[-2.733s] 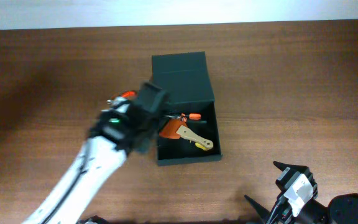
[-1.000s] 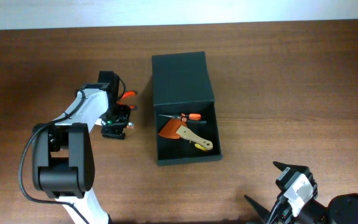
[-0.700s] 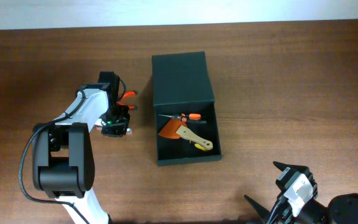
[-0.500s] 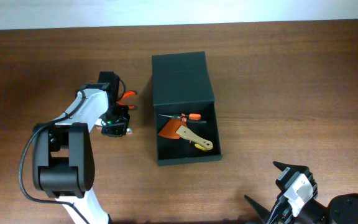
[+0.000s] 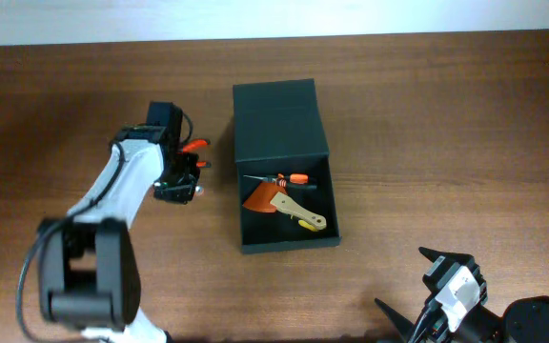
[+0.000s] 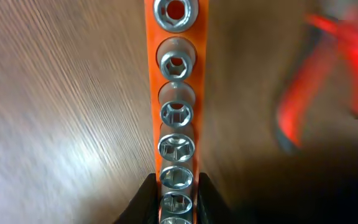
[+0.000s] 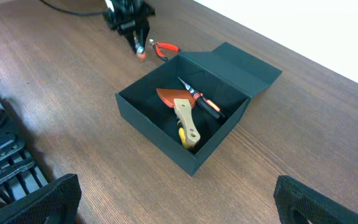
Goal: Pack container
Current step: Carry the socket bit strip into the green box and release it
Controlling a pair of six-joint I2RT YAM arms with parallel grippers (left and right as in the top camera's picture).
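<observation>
The container (image 5: 240,221) is a dark green-black box lying open in the middle of the table, its flap lid (image 5: 279,119) folded back. Inside lie an orange scraper with a wooden handle (image 5: 294,207) and an orange-handled screwdriver (image 5: 289,178). Left of the box, my left gripper (image 5: 181,188) is shut on an orange socket rail (image 6: 176,93) carrying several chrome sockets, the jaws pinching its near end (image 6: 174,182). The rail's tip (image 7: 142,55) hangs just above the wood. My right gripper (image 5: 425,291) stands open and empty at the table's front right, wide fingers (image 7: 55,199) apart.
Red-handled pliers (image 5: 194,146) lie on the table just beyond my left gripper, blurred at the right of the left wrist view (image 6: 319,74). The wall edge runs along the table's far side.
My left gripper's jaws closed on the socket rail after the left arm shifted sideways and down toward the table. The right arm has not moved.
</observation>
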